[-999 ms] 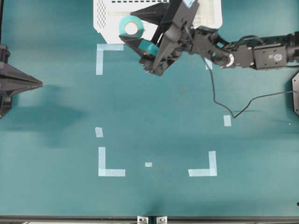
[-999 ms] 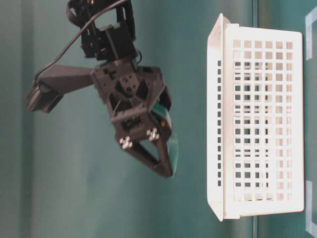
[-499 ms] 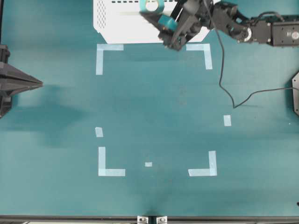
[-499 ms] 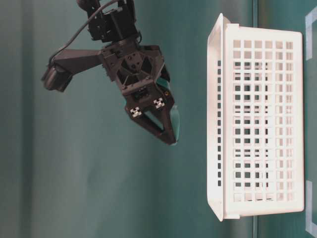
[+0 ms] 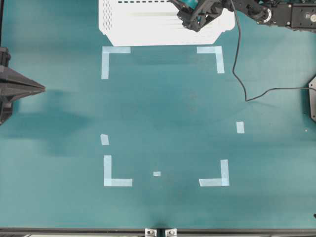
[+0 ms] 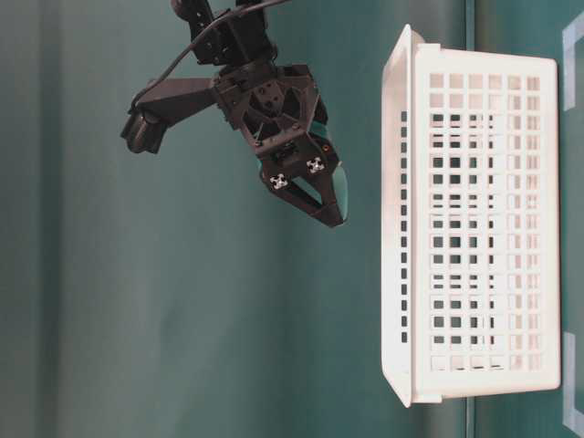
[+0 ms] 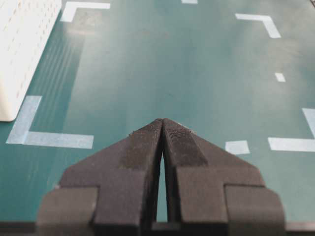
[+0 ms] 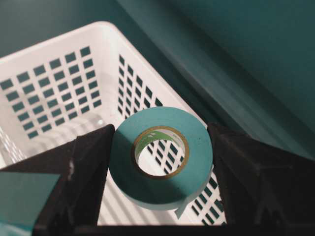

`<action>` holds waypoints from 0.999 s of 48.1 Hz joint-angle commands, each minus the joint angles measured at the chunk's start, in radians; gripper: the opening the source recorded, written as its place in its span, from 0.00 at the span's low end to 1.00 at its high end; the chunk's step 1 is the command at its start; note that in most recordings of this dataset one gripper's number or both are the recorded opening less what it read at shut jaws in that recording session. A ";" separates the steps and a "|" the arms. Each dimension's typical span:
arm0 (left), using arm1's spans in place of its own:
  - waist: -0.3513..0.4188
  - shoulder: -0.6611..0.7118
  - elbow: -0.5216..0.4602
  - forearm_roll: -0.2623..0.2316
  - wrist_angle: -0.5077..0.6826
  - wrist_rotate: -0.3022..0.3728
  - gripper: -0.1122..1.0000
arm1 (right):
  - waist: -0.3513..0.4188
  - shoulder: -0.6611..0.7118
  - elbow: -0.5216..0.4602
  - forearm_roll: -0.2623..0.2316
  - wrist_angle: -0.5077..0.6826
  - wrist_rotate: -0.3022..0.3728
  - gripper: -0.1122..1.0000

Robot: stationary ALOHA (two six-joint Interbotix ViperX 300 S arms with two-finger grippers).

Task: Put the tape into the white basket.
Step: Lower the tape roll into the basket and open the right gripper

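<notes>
A teal table (image 5: 163, 113) fills the overhead view, with a black edge at the bottom. Pale-blue strips (image 5: 116, 174) are laid on it as L-shaped corner marks, with a few short loose pieces between them. A black cable (image 5: 238, 59) trails across the surface at the right. In the table-level view, which is turned on its side, a teal backdrop is seen behind the table.

The basket (image 5: 128, 27) is set at the top edge of the overhead view, just beyond the upper corner marks, and is partly cut off by the frame. Its perforated sides (image 6: 474, 219) are seen in the table-level view, and its slatted bottom (image 8: 64, 132) in the right wrist view. Nothing can be made out lying on the part of the bottom that is shown.

The tape (image 8: 161, 156) is clamped between the two fingers of the right gripper (image 8: 162, 162), one finger pressed against each side of the roll. It is held above the open basket, apart from the rim, and the basket wall is seen through its centre hole. In the table-level view the right gripper (image 6: 330, 203) is tilted toward the basket rim without touching it.

The left gripper (image 7: 163, 129) is kept at the left edge of the table, well apart from the basket, its fingers pressed together with nothing between them.
</notes>
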 commanded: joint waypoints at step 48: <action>0.003 0.008 -0.014 0.000 -0.003 0.000 0.01 | 0.003 -0.060 0.002 -0.015 0.034 0.009 0.99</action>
